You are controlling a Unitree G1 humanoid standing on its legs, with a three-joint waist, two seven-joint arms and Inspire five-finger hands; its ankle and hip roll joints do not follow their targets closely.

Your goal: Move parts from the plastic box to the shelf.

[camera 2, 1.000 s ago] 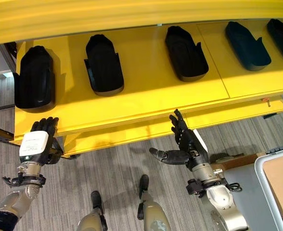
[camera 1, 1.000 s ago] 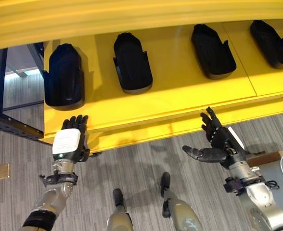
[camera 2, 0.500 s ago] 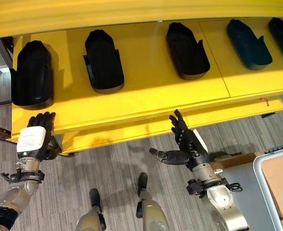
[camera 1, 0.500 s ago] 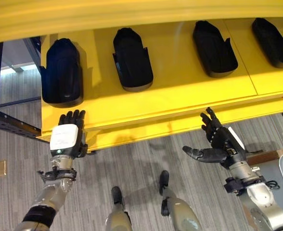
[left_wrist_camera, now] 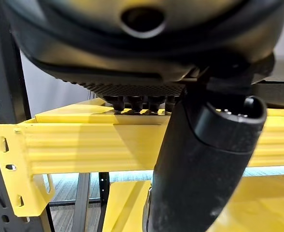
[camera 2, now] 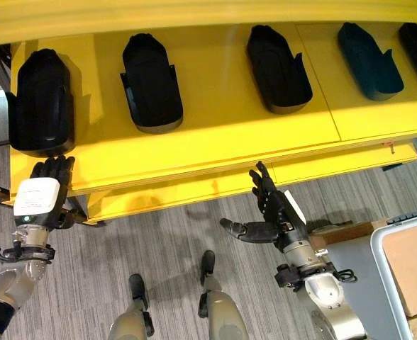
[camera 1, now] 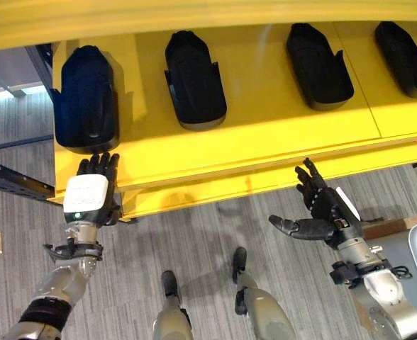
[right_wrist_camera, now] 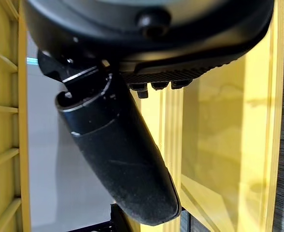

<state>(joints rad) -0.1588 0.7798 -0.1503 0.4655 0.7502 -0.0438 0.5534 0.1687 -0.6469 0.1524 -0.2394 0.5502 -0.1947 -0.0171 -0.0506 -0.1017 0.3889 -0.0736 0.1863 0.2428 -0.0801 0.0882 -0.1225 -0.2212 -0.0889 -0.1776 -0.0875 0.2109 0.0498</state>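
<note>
**Along the yellow shelf: black parts in a row, both hands empty**

Across the upper half of the head views runs the yellow shelf point(camera 1: 265, 127), and on it lie black moulded parts in a row, well apart from one another. The leftmost part point(camera 1: 86, 95) sits at the shelf's left end, close to the front edge. The second part point(camera 1: 194, 78) lies to its right, a third part point(camera 1: 319, 65) further right, and a fourth part point(camera 1: 406, 57) near the upper right corner of the frame (the right eye view shows one more beyond it, cut by the frame edge).

The left hand point(camera 1: 88, 195) is at the lower left of the frame, raised in front of the shelf's front edge just below the leftmost part. Its fingers are straight and point up toward the shelf, the fingertips point(camera 1: 98, 164) at the level of the front lip; they hold nothing. Whether they touch the lip cannot be told.

The right hand point(camera 1: 320, 212) is at the lower right, below the shelf's lower beam, well apart from any part. Its fingers are spread and straight, the thumb stretched out sideways toward the middle of the frame, and it too is empty.

At the lower right corner of the right eye view stands the plastic box point(camera 2: 380, 248), pale-rimmed, with a brown cardboard piece point(camera 2: 410, 273) inside. Grey carpet floor point(camera 1: 201, 234) lies below the shelf.
</note>
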